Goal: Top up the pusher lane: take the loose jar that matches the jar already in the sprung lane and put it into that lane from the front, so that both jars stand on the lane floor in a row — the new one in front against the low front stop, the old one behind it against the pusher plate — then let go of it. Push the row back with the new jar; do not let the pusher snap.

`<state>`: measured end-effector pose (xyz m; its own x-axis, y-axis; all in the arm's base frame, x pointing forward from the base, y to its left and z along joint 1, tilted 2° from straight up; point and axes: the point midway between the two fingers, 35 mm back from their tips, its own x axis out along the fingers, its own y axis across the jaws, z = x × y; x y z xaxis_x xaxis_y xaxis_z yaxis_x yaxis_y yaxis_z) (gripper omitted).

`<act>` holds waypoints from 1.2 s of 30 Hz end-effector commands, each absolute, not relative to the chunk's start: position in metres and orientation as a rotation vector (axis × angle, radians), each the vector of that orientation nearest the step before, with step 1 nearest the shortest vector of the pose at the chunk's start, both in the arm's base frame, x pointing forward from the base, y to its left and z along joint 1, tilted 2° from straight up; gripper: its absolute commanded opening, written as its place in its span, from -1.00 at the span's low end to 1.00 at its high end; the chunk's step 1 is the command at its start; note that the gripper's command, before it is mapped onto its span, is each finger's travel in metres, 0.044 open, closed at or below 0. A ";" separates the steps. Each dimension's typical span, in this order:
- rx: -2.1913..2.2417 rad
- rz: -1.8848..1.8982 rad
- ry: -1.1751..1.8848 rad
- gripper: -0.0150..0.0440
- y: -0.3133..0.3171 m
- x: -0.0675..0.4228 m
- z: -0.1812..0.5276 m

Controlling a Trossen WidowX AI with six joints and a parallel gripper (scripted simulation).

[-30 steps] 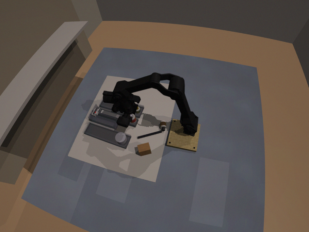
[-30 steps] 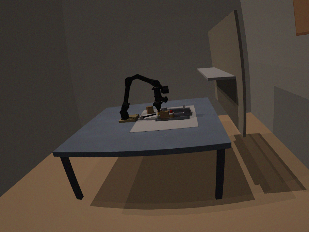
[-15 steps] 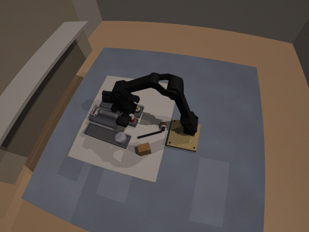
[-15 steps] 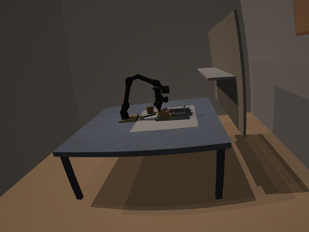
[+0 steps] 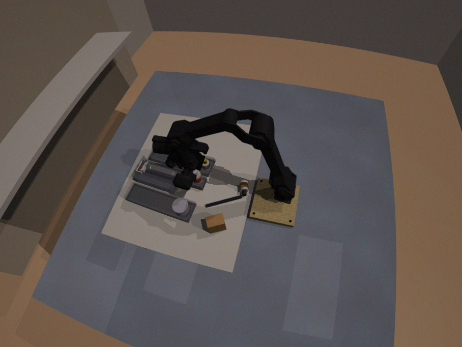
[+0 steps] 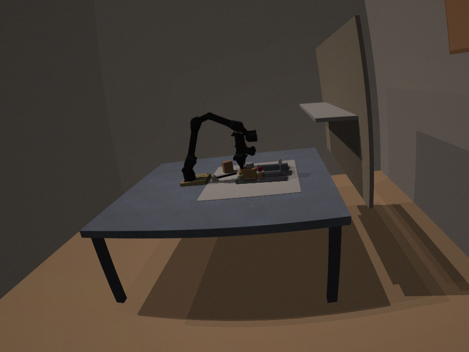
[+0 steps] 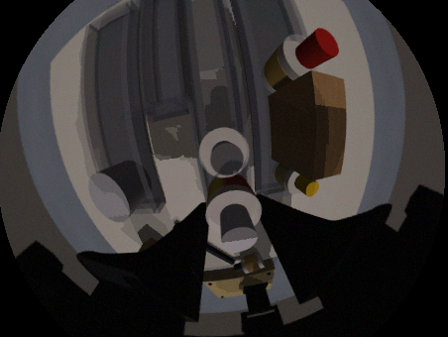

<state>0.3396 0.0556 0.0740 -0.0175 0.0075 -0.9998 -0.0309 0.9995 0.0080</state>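
The gripper (image 7: pixel 232 224) is clamped on the loose jar (image 7: pixel 233 213), pinching its body just below the lid. That jar sits at the front mouth of the middle lane (image 7: pixel 210 44), with the old jar (image 7: pixel 224 155) directly ahead of the fingers and apparently touching it. I judge pickup, alignment and pushing the row back done; seating behind the front stop and release remain. Both jars stand upright, long axes vertical, lids up, lined along the lane running away from the gripper.
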 end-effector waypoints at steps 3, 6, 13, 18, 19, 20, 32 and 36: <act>-0.018 0.034 1.564 -0.49 0.056 0.346 0.077; -0.018 0.034 1.564 -0.49 0.056 0.346 0.077; -0.018 0.034 1.564 -0.49 0.056 0.347 0.077; -0.018 0.034 1.564 -0.49 0.056 0.347 0.077; -0.018 0.034 1.564 -0.49 0.056 0.348 0.077; -0.018 0.034 1.564 -0.49 0.056 0.348 0.077; -0.018 0.034 1.564 -0.49 0.056 0.349 0.076; -0.018 0.034 1.564 -0.49 0.056 0.349 0.075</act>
